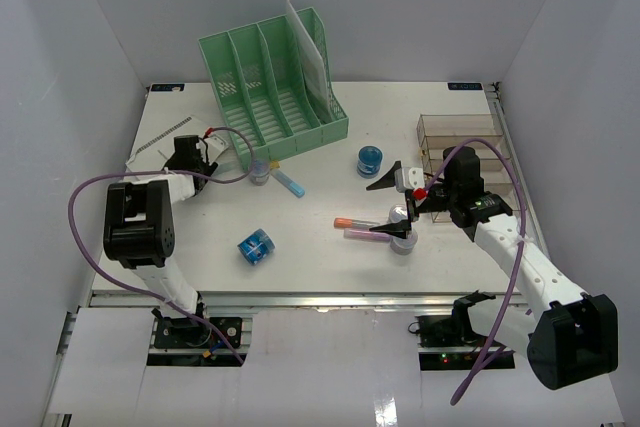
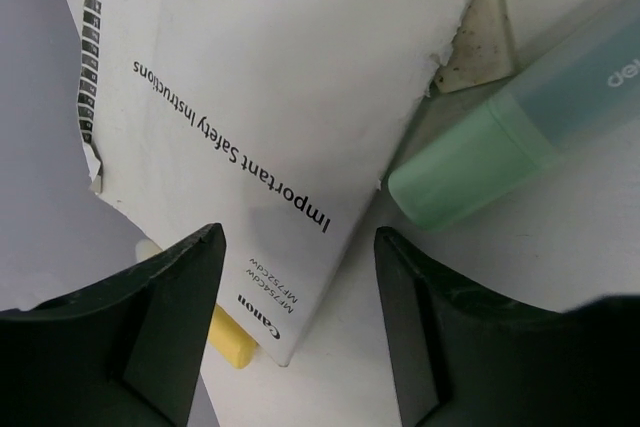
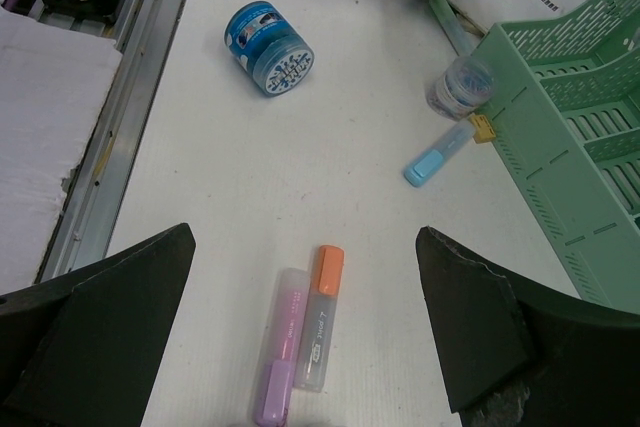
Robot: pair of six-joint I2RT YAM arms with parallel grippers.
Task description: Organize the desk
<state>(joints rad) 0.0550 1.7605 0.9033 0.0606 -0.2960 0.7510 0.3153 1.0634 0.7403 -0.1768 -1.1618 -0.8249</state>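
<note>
The left tool (image 2: 298, 237) hangs with its two black fingers spread apart over a white Canon leaflet (image 2: 280, 77) headed "Important Safety Instructions", a small yellow piece (image 2: 232, 339) poking out beneath its corner and a pale green marker (image 2: 500, 147) just beside it on the tabletop (image 2: 520, 257).

File rack (image 1: 272, 82) sits at the back edge of the desk (image 1: 300, 272), left of centre; compartment tray (image 1: 462, 137) at the right edge; booklet (image 1: 158, 142) by the left edge; two markers (image 1: 358, 223) lie side by side, front of centre.
</note>
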